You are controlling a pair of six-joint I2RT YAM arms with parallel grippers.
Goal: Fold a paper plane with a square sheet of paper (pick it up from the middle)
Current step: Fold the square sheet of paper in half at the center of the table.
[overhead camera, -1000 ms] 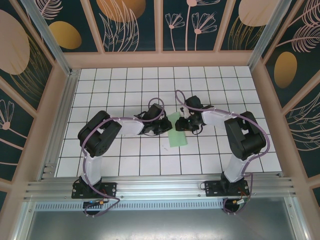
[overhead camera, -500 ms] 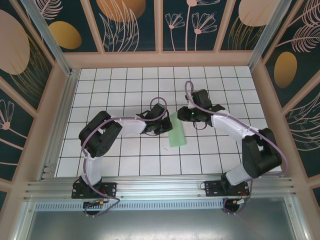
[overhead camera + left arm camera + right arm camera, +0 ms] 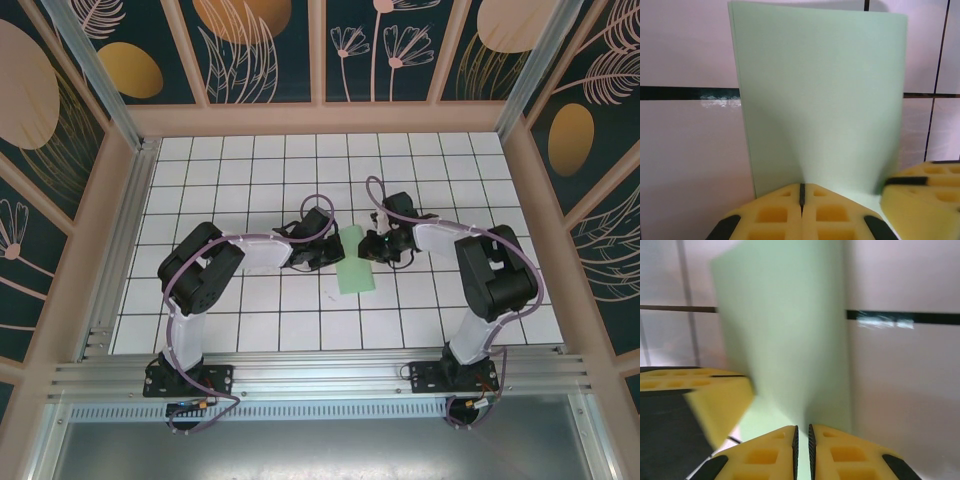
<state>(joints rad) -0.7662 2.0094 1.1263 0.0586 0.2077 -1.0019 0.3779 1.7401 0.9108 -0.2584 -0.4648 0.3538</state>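
Note:
The square sheet of paper (image 3: 355,264) is a light green strip, folded over, lying in the middle of the tiled table. My left gripper (image 3: 334,252) sits at its left edge. In the left wrist view that gripper (image 3: 801,185) has its jaws pressed together, and the paper (image 3: 825,100) rises in a ridge into them. My right gripper (image 3: 373,246) is at the paper's upper right edge. Its jaws (image 3: 803,428) stand a thin slit apart, with the green paper (image 3: 785,340) running into the slit.
The white tiled table (image 3: 250,320) is walled on three sides by a peach frame with dark flowered panels (image 3: 260,50). An aluminium rail (image 3: 320,370) carries both arm bases at the near edge. The two grippers face each other closely across the paper.
My right gripper swung up and to the right, then came back onto the paper's right edge and narrowed its jaws. The left gripper stayed put and closed a little more.

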